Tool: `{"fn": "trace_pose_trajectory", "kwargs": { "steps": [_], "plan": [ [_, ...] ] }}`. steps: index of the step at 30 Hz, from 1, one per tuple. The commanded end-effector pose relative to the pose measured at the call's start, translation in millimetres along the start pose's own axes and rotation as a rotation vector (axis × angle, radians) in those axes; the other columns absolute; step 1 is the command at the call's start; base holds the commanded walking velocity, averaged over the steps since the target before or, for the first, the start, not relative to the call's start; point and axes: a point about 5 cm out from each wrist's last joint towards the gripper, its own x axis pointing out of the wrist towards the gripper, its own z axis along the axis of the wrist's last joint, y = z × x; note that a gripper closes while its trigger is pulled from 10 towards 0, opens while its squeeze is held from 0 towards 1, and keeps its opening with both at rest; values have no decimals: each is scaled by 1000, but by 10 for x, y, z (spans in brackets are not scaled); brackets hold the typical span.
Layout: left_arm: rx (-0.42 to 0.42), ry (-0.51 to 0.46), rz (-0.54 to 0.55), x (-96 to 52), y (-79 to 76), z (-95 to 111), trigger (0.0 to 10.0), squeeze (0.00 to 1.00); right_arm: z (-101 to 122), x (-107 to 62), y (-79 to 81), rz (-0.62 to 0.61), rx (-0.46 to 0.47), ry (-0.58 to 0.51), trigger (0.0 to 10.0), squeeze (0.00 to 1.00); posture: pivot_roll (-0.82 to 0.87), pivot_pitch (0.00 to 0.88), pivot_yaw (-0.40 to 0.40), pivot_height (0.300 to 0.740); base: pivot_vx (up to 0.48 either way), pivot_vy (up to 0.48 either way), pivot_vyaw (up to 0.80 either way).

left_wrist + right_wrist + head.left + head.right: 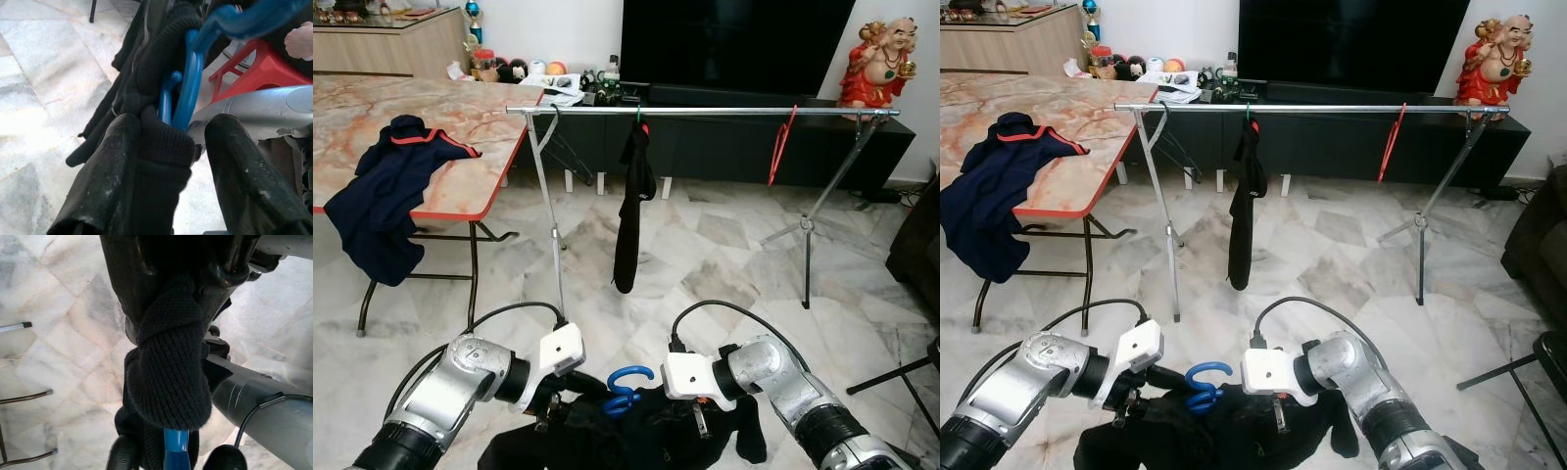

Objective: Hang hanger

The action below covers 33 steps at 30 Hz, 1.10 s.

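Note:
Low in front of me, a blue hanger (626,385) carries a black knit garment (646,441) that droops towards the floor. My left gripper (551,399) is on the hanger's left side; in the left wrist view its fingers (107,171) are open around the cloth-wrapped blue bar (188,88). My right gripper (701,415) is around the cloth-wrapped bar on the hanger's right side. Ahead stands a silver clothes rail (705,112). A dark garment (631,196) hangs near its middle and a bare red hanger (781,147) hangs further right.
A marble-topped folding table (460,127) with a navy garment (386,186) stands at left. Behind the rail is a black TV console with a red statue (881,64). A dark sofa (920,245) and black chair legs (901,377) are at right. A red stool (254,68) and a person's hand (301,41) are behind me.

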Motion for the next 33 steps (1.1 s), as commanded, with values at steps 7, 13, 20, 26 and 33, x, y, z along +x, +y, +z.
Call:
{"fn": "trace_pose_trajectory", "kwargs": {
  "steps": [7, 13, 20, 26, 33],
  "plan": [
    [9, 35, 1, 9, -22, -42, 10000, 0, 181, -48, -131, -67, -33, -79, 10000, 0, 161, 0, -60, 740, 0, 0, 0],
    [3, 37, 39, 34, 21, -71, 10000, 0, 251, -48, -131, -47, -29, -131, 10000, 0, 154, 0, -57, 740, 0, 0, 0],
    [-31, 7, 46, 66, 25, -105, 5843, 0, 258, -60, -126, -45, -26, -139, 10000, 0, 152, 0, -62, 740, 0, 0, 0],
    [-39, -7, 55, 73, 35, -99, 0, 0, 257, -69, -134, -51, -16, -140, 10000, 0, 152, 0, -65, 740, 0, 0, 0],
    [-37, -4, 59, 75, 42, -98, 0, 0, 263, -77, -153, -61, -8, -146, 10000, 0, 152, 0, -69, 740, 0, 0, 0]
  ]
}}
